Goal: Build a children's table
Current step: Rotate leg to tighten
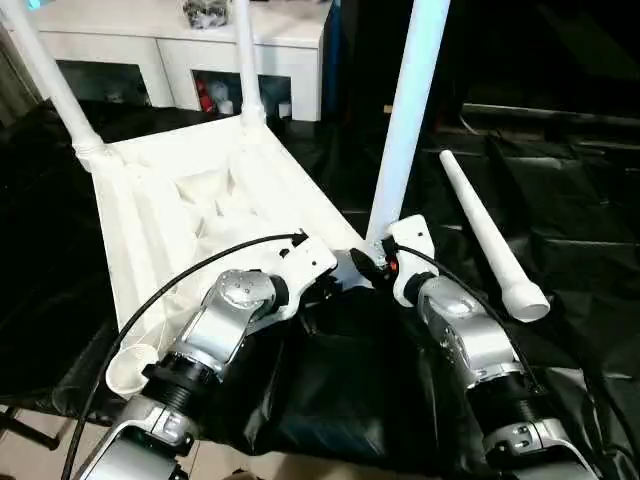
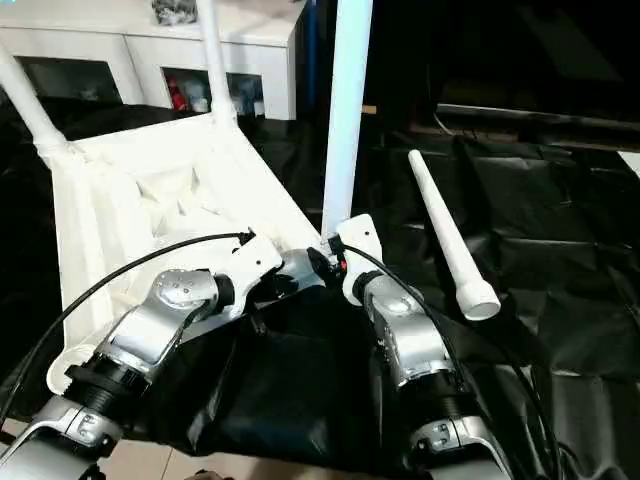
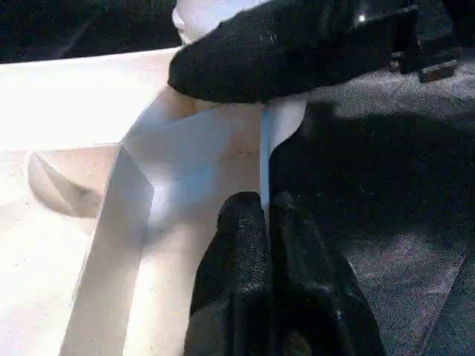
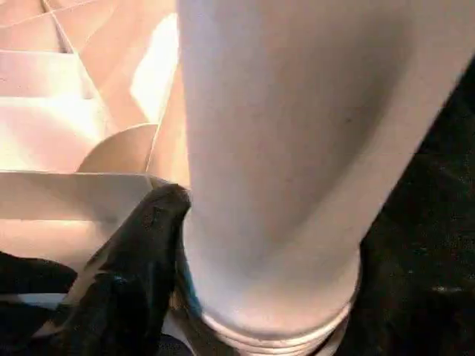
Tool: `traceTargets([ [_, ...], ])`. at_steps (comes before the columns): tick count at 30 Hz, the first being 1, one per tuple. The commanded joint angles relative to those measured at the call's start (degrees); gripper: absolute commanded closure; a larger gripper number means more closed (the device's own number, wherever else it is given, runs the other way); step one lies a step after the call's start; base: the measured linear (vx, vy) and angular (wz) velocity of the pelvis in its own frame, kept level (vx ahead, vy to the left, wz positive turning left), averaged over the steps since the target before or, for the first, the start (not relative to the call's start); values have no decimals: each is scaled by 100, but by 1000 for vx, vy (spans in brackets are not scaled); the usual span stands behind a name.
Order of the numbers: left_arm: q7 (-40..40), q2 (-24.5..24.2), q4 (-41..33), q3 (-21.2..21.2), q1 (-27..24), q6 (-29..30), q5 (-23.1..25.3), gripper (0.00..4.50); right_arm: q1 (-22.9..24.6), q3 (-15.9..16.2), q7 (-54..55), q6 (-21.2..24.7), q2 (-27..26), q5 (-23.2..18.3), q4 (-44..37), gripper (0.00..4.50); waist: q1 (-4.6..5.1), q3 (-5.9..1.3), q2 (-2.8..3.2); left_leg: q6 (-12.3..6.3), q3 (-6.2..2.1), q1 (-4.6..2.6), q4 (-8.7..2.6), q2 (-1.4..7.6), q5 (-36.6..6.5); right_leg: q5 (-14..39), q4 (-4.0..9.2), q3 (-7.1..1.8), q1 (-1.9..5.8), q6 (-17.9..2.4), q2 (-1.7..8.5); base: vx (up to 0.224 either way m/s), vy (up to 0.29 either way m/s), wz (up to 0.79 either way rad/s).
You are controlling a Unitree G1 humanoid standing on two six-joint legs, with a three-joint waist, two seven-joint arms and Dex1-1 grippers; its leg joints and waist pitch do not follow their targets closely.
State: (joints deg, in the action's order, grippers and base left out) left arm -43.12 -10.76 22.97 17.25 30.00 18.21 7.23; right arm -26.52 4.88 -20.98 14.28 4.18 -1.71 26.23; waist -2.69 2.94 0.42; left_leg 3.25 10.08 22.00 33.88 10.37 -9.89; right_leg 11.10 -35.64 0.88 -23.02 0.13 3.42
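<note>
the table top [image 1: 150, 215] lies upside down on the black-covered worktop [image 1: 580, 200], ribbed underside facing me. 2 legs already stand in the far corner sockets, a 3rd leg [image 1: 412, 110] stands upright in the near corner by my right arm, and the 4th leg [image 1: 490, 235] lies loose on the black cover, well apart from the top.

my right tool [image 4: 223, 245] is around the base of the 3rd leg, just above its socket; 1 black finger [image 4: 141, 245] presses on the tube and the jaws look spread to the tube's width. my left tool [image 3: 266, 252] is pressed together, pinching the thin white rim [image 3: 263, 159] of the top right beside that socket.

i judge the step in hand is seating this leg. to do it well i would keep the left pinch firm so the top cannot slide or tip, keep the tube straight over the socket, and press down evenly with a slight twist until the collar meets the socket lip. leaning the tall tube sideways could jam it or lift the corner.

i can read no brand, label or writing on the parts or my arms.
</note>
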Motion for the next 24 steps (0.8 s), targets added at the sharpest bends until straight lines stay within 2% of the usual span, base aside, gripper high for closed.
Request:
traceTargets([
  [1,-184,112,-205,128,65,-448,-235,450,123,344,-520,77,-104,-111,-60,87,-24,-346,-38,-54,-77,-80,-408,209,-1334,1261,505,-180,219,-1052,380,0,0,0],
  [3,-448,-1,-320,155,-22,-535,-317,450,143,426,-726,-20,38,-65,-135,66,-29,-343,-37,-48,-82,-83,-412,217,-1428,1378,509,-179,219,-1041,388,0,0,0],
  [7,-1011,-300,-675,229,-263,-611,-475,450,270,619,-1510,-169,452,-184,-426,66,-41,-341,-35,-69,-80,-85,-418,240,-1419,1353,503,-185,213,-1068,392,0,0,0],
  [11,-1329,-512,-824,208,-383,-692,-594,450,404,728,-2263,-206,831,-352,-752,66,-99,-345,-38,-166,-65,-98,-409,254,-1341,1108,475,-189,211,-1108,380,0,0,0],
  [12,-1529,-623,-892,160,-427,-691,-707,450,468,808,-2728,-226,1071,-411,-899,66,-94,-336,-52,-166,-61,-95,-416,250,-1330,1100,482,-179,209,-1146,372,0,0,0],
  [19,-2127,-992,-1188,133,-614,-690,-930,450,606,1061,-3767,-197,1583,-650,-1319,66,-144,-341,-71,-287,-58,-92,-399,258,-1173,1030,464,-177,222,-1187,391,0,0,0],
  [24,-2397,-1182,-1333,130,-705,-640,-1019,450,634,1123,-4130,-130,1724,-735,-1469,102,-155,-334,-92,-282,-54,-94,-400,258,-1213,1179,467,-178,215,-1185,393,0,0,0],
])
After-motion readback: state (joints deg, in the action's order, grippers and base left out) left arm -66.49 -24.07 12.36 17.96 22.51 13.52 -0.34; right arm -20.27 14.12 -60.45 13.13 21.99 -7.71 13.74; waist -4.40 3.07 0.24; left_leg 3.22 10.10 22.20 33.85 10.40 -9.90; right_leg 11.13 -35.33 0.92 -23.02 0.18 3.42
